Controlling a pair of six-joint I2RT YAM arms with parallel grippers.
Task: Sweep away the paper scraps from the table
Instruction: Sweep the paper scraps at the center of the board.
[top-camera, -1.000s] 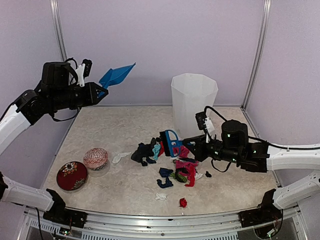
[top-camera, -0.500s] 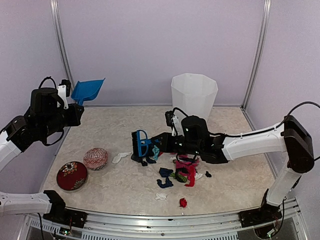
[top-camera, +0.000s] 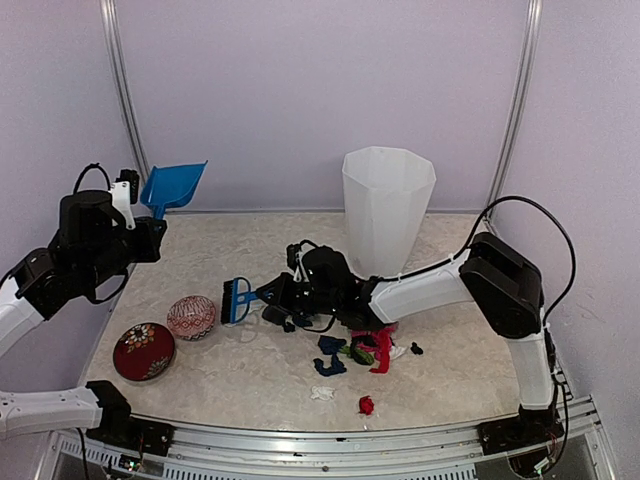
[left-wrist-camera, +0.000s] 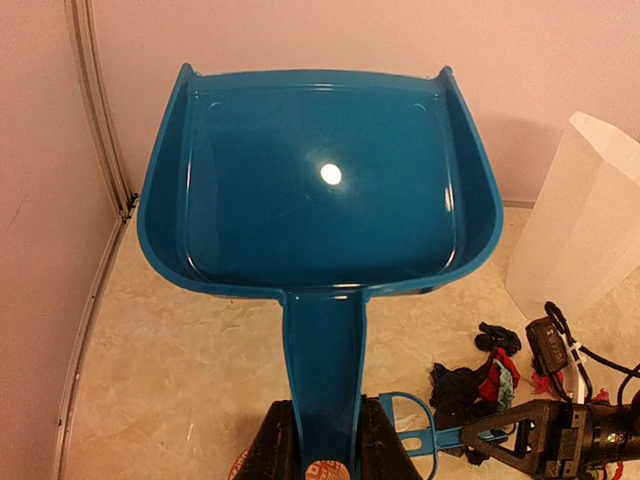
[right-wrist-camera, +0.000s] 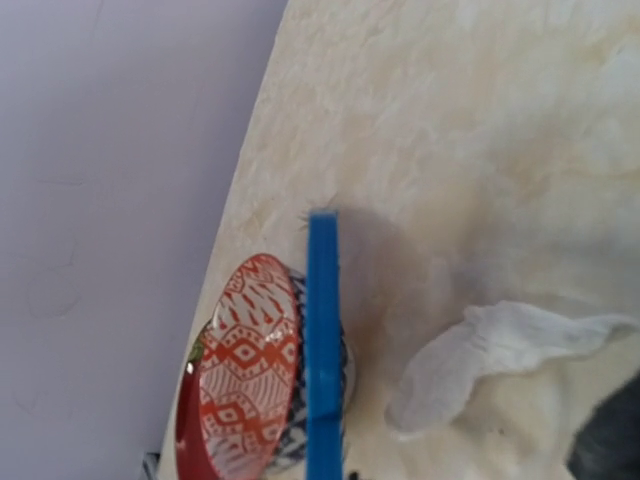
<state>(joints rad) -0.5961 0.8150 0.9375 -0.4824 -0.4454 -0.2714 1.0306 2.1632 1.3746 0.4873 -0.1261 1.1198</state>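
L claw (left-wrist-camera: 322, 445) clamps dustpan (left-wrist-camera: 320, 180) by its handle, pan up off table (top-camera: 250, 250). R claw (top-camera: 285, 292) grips brush (top-camera: 237, 299), head near bowl (top-camera: 191, 317), left of scraps (top-camera: 365, 345).

brush (right-wrist-camera: 323, 350) cut off below, scraps (top-camera: 380, 356) partly hidden

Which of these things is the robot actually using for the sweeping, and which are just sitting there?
Part of the job:
- paper scraps
- table
- blue dustpan, held up by the left arm
- blue brush, held by the right arm
- white bin, probably where the scraps go

Just lying about:
- dark red dish
- patterned bowl
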